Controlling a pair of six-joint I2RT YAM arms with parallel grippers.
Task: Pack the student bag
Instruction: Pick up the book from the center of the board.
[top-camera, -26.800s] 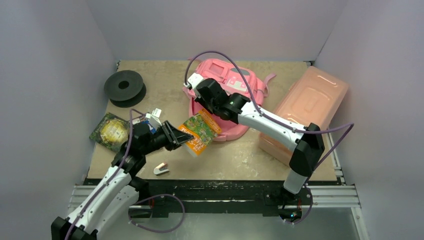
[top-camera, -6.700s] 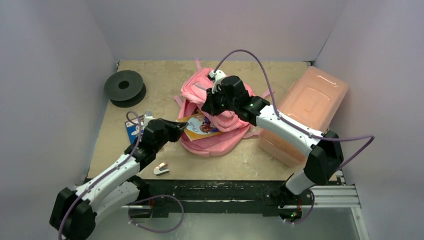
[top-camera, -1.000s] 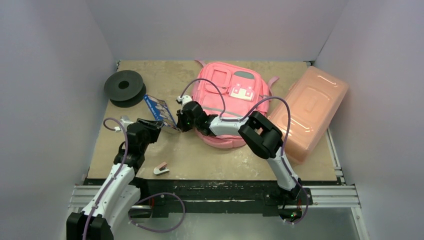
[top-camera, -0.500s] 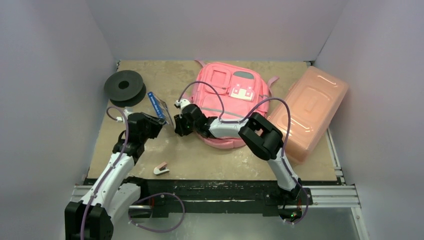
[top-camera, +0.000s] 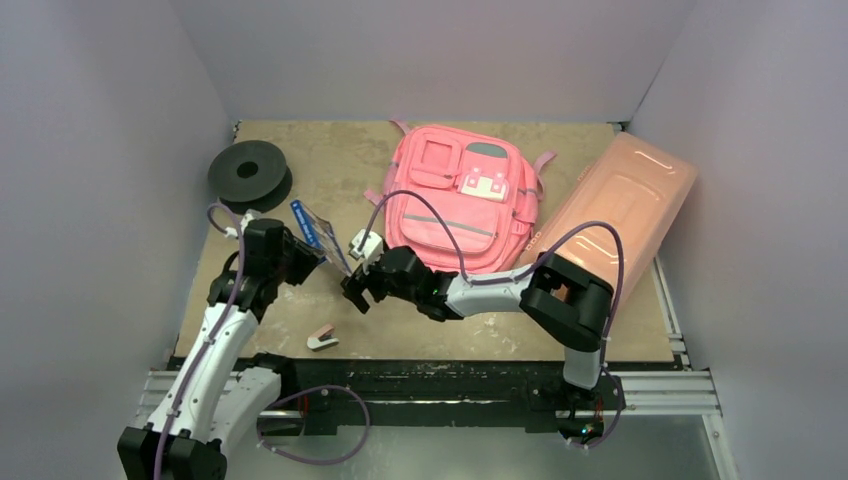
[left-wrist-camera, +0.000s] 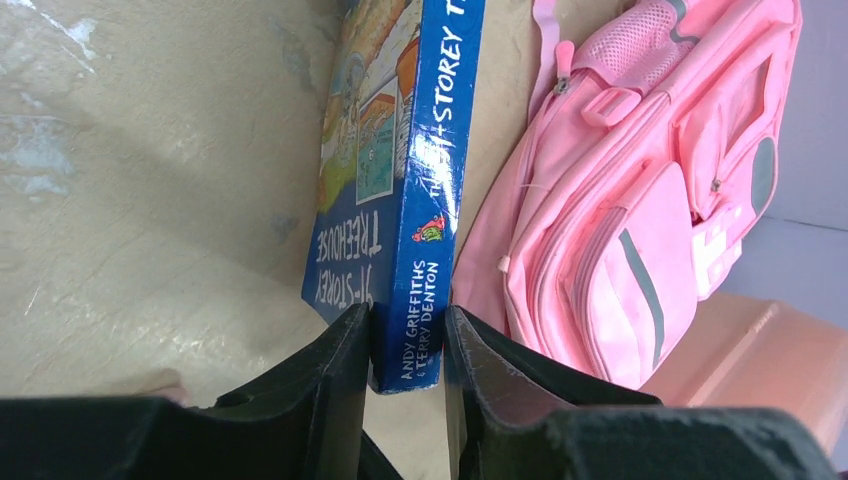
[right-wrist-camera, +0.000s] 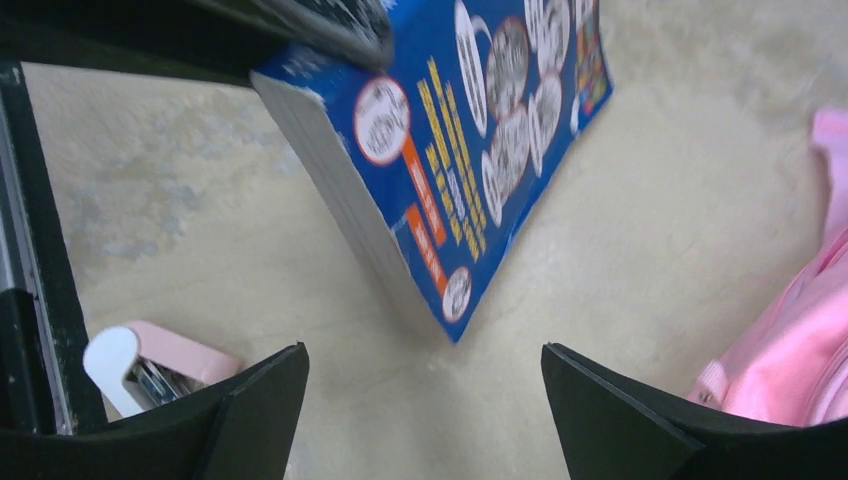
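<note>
The student bag (top-camera: 455, 200) lies flat at the back middle of the table, front pockets up; it also shows in the left wrist view (left-wrist-camera: 640, 200) and at the edge of the right wrist view (right-wrist-camera: 800, 370). My left gripper (top-camera: 303, 254) (left-wrist-camera: 408, 320) is shut on the spine end of a blue paperback book (top-camera: 320, 232) (left-wrist-camera: 430, 190) and holds it on edge, tilted, left of the bag. My right gripper (top-camera: 357, 290) (right-wrist-camera: 425, 360) stands open just in front of the book (right-wrist-camera: 480, 150), its jaws wide apart with nothing between them.
A small pink and white stapler (top-camera: 321, 338) (right-wrist-camera: 150, 365) lies near the front edge. A black spool (top-camera: 248, 175) sits at the back left. A rigid salmon-pink lidded box (top-camera: 625, 205) (left-wrist-camera: 780, 360) stands right of the bag.
My right gripper has let go of the book, opened wide and drawn back toward the front edge. The left gripper keeps the book and has shifted slightly left.
</note>
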